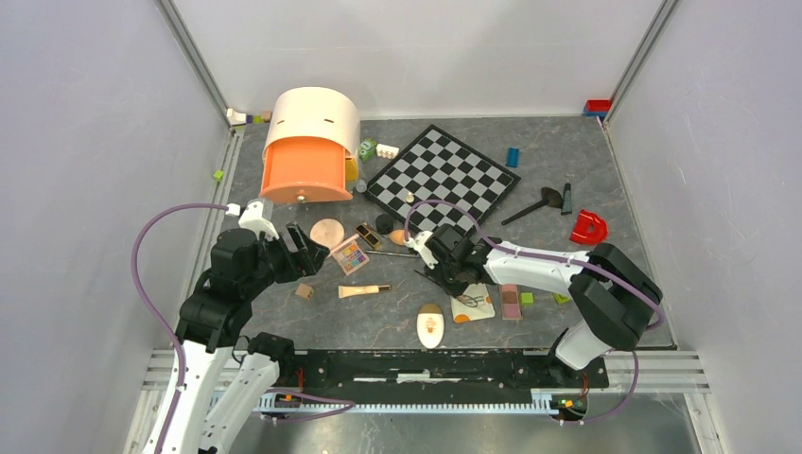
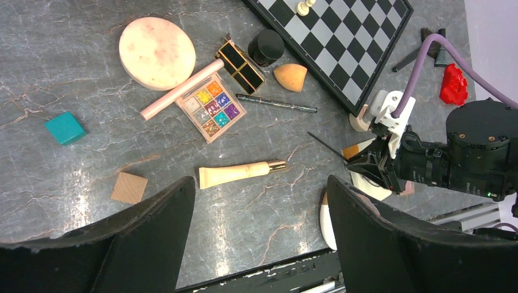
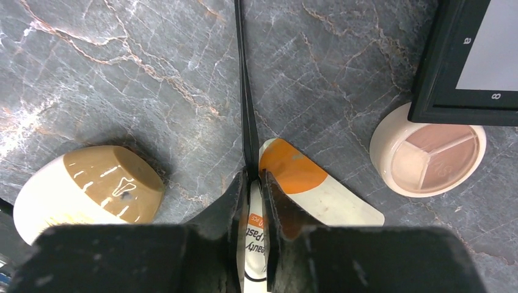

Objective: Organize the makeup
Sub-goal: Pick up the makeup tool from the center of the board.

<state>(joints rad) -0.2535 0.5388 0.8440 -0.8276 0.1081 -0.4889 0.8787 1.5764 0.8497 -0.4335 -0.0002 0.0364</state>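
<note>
A dark marbled table [image 1: 558, 156] is sitting between white walls. At its far left, a cream drawer box [image 1: 312, 118] is standing with its orange drawer [image 1: 305, 172] pulled out; its contents cannot be made out. The right gripper [image 3: 251, 183] is pinching a thin black stick [image 3: 244, 91] over the white-orange sachet [image 3: 308, 183], beside the cream oval [image 3: 85, 186]. A round blush compact [image 3: 427, 157] is lying half hidden under the chessboard [image 1: 444, 175]. The left gripper [image 2: 258, 189] is hovering spread wide and holding nothing, above a cream tube [image 2: 235, 174], near the eyeshadow palette [image 2: 211, 108] and round peach compact [image 2: 157, 44]. Bare marble is showing between the tube and the near edge.
</note>
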